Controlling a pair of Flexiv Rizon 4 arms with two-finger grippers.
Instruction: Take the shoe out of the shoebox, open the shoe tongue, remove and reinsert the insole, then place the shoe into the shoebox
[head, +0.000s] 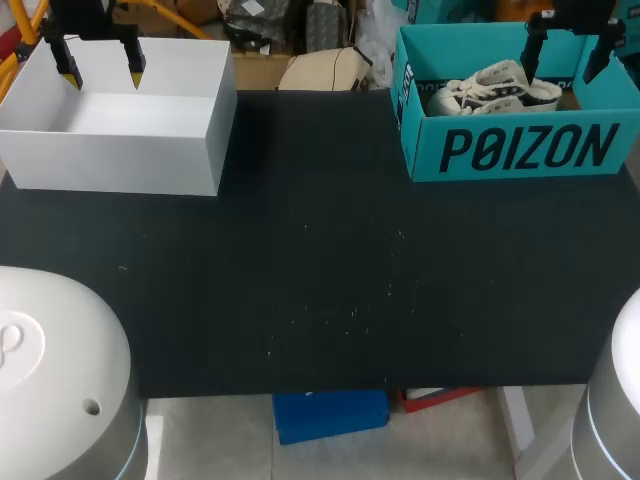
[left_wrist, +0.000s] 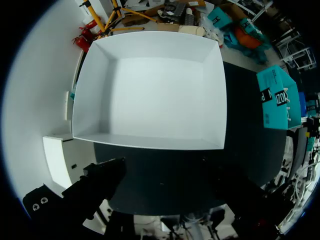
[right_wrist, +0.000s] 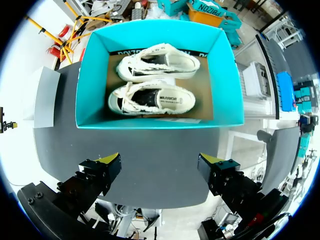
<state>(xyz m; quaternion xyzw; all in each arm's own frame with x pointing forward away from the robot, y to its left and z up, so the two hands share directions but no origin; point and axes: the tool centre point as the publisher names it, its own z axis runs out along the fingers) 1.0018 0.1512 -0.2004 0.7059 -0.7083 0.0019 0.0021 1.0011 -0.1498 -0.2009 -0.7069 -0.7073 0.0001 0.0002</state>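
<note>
My right gripper (right_wrist: 160, 162), fingers spread wide and holding nothing, hangs above the teal shoebox (head: 520, 150) at the upper right of the head view. Inside it, the nearer shoe (right_wrist: 150, 100) lies ahead of my fingertips beside a second shoe (right_wrist: 160, 65), its long axis parallel to the line joining them, so a wrist turn seems needed. My left gripper (head: 100, 72), equally wide and empty, hangs over the white box (head: 110, 150), upper left, well apart.

My gripper (right_wrist: 160, 162) hangs above the dark bench (right_wrist: 55, 125), yellow-tipped fingers spread wide with nothing between them. Ahead of it on the bench stands the teal shoebox (right_wrist: 92, 80), holding two white shoes side by side: near shoe (right_wrist: 150, 97), far shoe (right_wrist: 160, 62).
</note>
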